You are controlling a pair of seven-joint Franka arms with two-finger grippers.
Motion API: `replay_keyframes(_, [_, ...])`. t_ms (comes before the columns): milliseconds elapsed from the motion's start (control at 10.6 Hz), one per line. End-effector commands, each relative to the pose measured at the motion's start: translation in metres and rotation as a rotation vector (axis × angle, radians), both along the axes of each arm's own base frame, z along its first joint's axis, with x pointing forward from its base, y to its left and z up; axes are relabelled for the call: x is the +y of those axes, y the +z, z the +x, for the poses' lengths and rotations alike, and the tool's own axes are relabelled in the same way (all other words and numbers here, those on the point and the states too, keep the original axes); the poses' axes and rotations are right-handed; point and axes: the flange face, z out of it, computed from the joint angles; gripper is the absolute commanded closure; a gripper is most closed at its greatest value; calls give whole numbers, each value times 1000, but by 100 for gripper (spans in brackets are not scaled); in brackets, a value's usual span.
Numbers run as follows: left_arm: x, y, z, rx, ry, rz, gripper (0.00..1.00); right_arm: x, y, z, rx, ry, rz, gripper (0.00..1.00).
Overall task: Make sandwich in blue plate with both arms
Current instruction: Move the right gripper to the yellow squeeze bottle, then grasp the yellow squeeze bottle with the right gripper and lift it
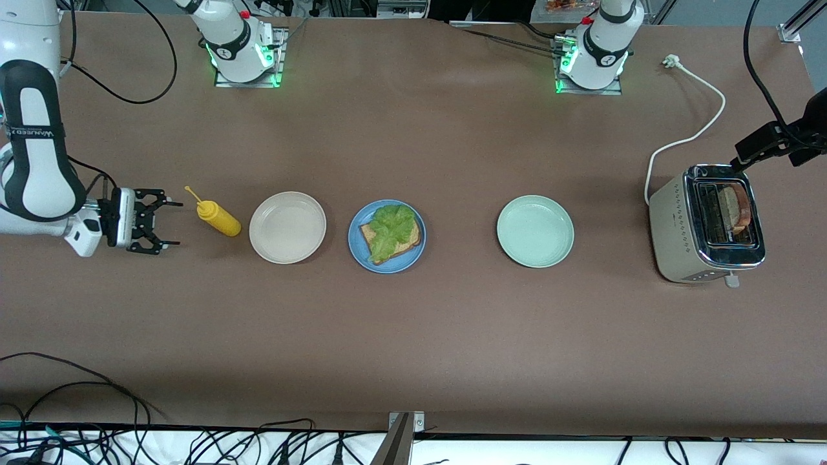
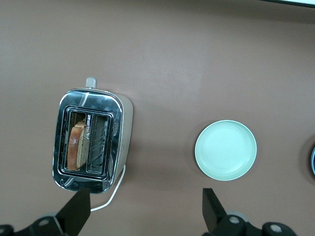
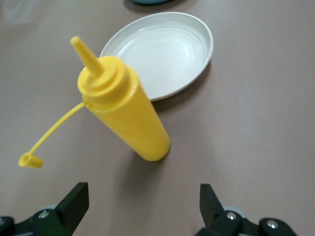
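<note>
The blue plate (image 1: 406, 262) sits mid-table and holds one brown bread slice (image 1: 411, 241) with a green lettuce leaf (image 1: 391, 227) on top. A second bread slice (image 1: 738, 208) stands in a slot of the toaster (image 1: 685, 252) at the left arm's end; it also shows in the left wrist view (image 2: 77, 147). My left gripper (image 1: 753, 150) hangs open and empty above the table beside the toaster (image 2: 93, 140), and shows in its own view (image 2: 145, 211). My right gripper (image 1: 165, 223) is open and empty, low beside the yellow squeeze bottle (image 1: 218, 218), and shows in its own view (image 3: 142, 206).
A beige-white plate (image 1: 287, 227) lies between the bottle and the blue plate and is empty (image 3: 160, 51). The bottle (image 3: 125, 113) stands uncapped, its cap dangling on a strap. An empty mint-green plate (image 1: 535, 231) lies between the blue plate and the toaster (image 2: 226, 150). The toaster's white cord (image 1: 694, 135) runs toward the bases.
</note>
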Motion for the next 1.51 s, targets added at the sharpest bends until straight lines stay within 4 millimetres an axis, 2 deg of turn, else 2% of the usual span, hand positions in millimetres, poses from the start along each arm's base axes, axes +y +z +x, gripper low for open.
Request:
replay_keyframes(0, [-6,6,2,-11,-1,-18,0,3,-34,-19,-101,105,146,0])
replay_keyframes(95, [-14,6,2,-10,-15,-19,0,4,-42,-22,-142,120,187,0])
replay_keyframes(473, [-10,6,2,-10,-9,-19,0,16,-65,-45,-143,102,332,0])
replay_keyframes(945, [-10,6,2,-11,-9,-19,0,25,-66,-45,-184,59,422,0])
replay_keyframes(1040, [-10,6,2,-10,-9,-19,0,28,-67,-46,-179,56,440,5])
replay_keyframes(1418, [-8,6,2,-10,-4,-19,0,31,-73,-47,-171,51,447,63])
